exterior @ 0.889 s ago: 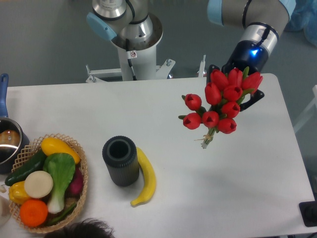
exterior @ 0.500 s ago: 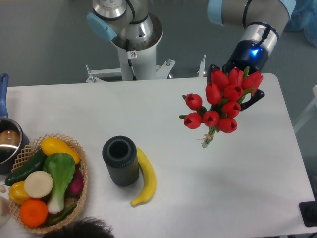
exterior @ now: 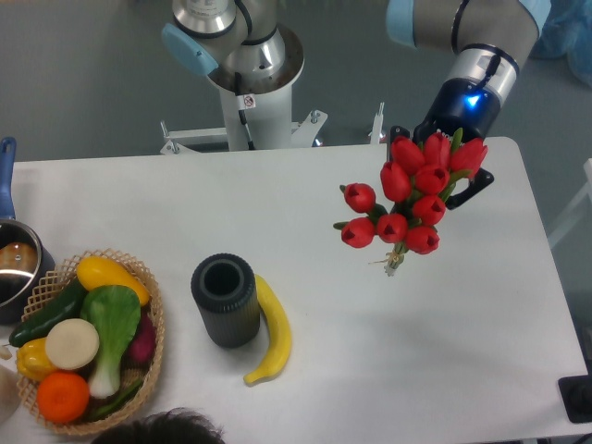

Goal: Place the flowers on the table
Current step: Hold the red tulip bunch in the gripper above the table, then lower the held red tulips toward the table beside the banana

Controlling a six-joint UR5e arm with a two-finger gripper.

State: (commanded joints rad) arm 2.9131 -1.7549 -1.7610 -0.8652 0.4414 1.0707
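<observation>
Now flowers (exterior: 407, 199) have tipped a bit & stem ends shifted right vs a sec ago, held above table (exterior: 305, 185); gripper (exterior: 442, 153) clenched on them. Prob lowering next, not placed yet.

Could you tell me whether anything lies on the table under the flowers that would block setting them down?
Nothing visible does. The flowers hang in the tool over bare table; the dark cup and banana lie well off to one side.
</observation>
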